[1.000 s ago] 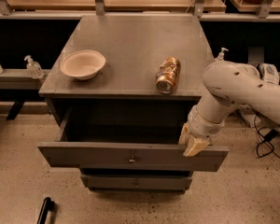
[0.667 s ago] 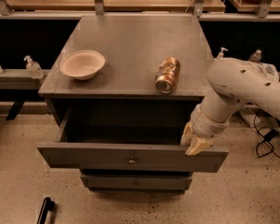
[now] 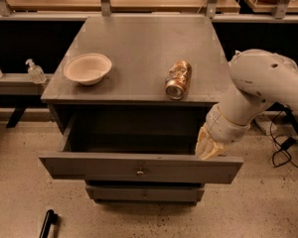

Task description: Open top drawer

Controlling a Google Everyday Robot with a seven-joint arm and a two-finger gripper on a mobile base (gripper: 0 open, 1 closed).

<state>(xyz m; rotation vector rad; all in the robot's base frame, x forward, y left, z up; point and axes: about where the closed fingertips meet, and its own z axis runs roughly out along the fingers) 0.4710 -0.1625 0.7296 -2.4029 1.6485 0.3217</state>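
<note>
Standing well out of the cabinet, the top drawer (image 3: 99, 166) looks already open: its grey front with the small knob (image 3: 139, 171) is forward of the counter (image 3: 139, 38), and the dark box behind it shows. Little seems left, perhaps only to let go. The gripper (image 3: 208, 147) sits at the drawer's right front corner; whether it is wide or closed I cannot tell. A bowl (image 3: 87, 68) and a can (image 3: 178, 79) rest on the counter, not in the drawer's way.

shiny metal can (image 3: 178, 79), plastic claw (image 3: 207, 150) at right of matt top drawer (image 3: 114, 166)
</note>
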